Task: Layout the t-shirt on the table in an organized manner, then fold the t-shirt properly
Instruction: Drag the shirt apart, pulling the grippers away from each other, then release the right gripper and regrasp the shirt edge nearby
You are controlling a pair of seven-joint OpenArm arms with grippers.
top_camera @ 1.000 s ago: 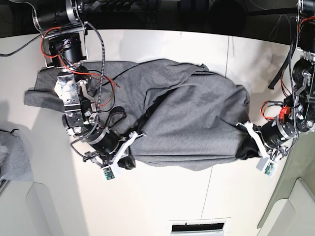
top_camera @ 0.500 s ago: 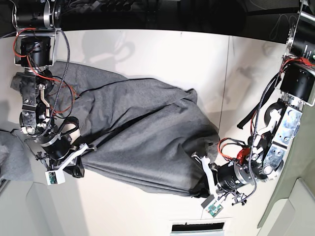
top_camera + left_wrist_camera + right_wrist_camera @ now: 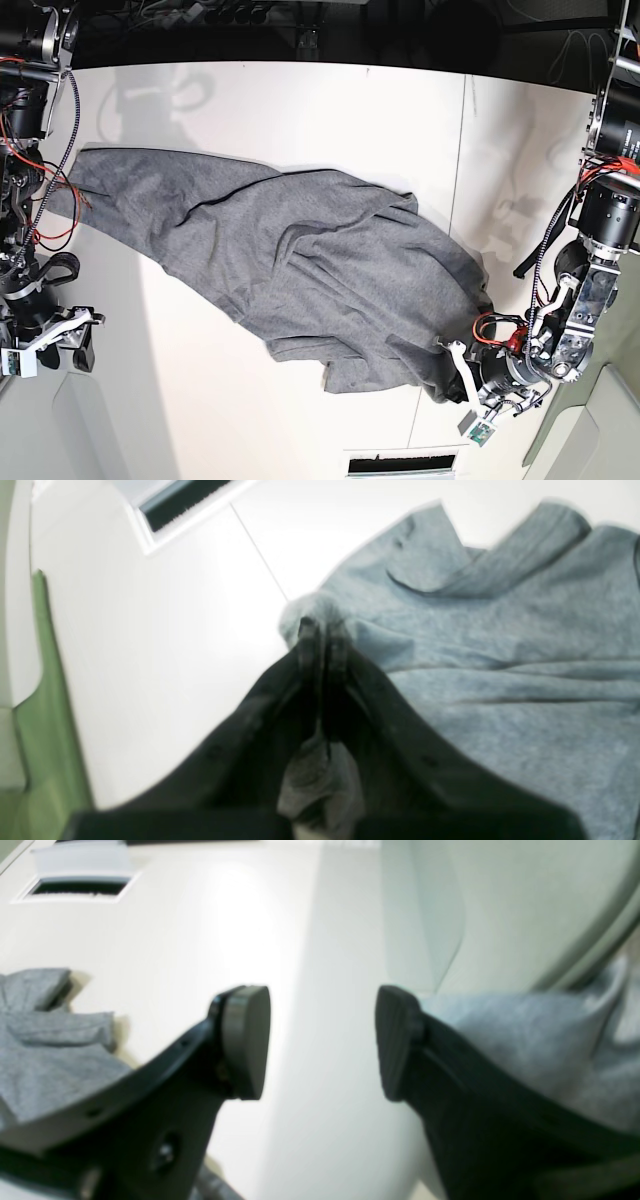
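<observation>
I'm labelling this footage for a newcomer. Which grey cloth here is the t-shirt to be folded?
On the wide white table, the large heather-grey knit t-shirt sprawls rumpled across the middle. The shut left gripper pinches one edge of it. The other grey cloth lies apart, off the tabletop's edge.

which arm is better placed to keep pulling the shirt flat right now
Left. The left gripper is shut on a bunched edge of the t-shirt near the table's front edge. The right gripper is open and empty, off to the side of the cloth.
</observation>
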